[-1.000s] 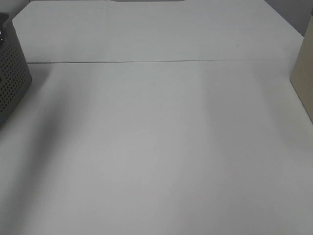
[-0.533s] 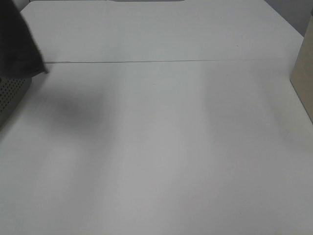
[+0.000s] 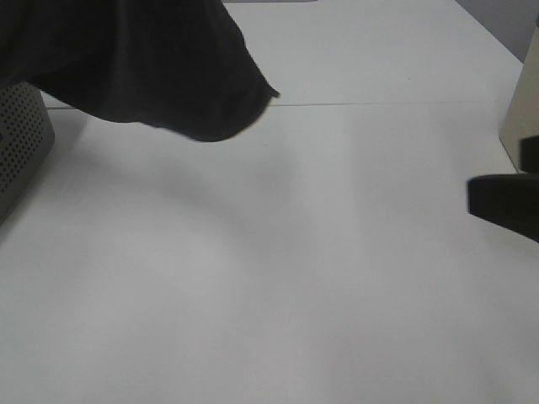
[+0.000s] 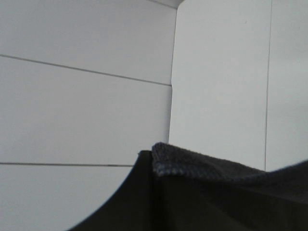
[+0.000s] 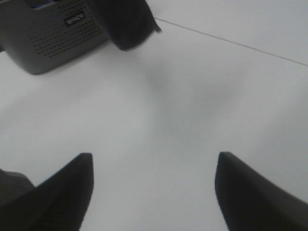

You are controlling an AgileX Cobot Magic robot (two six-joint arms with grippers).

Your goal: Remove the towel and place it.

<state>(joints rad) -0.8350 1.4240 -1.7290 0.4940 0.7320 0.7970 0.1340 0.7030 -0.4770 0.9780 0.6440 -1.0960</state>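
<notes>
Plush dark terry towel (image 3: 143, 67) hung far left, hemmed corner pointing right; left gripper clamped it; right gripper (image 5: 155, 156) gaped empty.

The towel (image 3: 143, 67) is very dark, almost black, and plain. In the left wrist view its plush edge shows a faint navy-grey tinge. The basket (image 5: 53, 33) is mid grey, patterned with a regular grid of small dark holes, and carries a small black label with pale lettering. The table (image 3: 337, 269) is plain white, crossed by one thin dark seam line, with soft grey shadows. The right gripper (image 5: 154, 161) has matte black fingers. At the right edge of the high view is a cream-beige object (image 3: 524, 109), unpatterned.
</notes>
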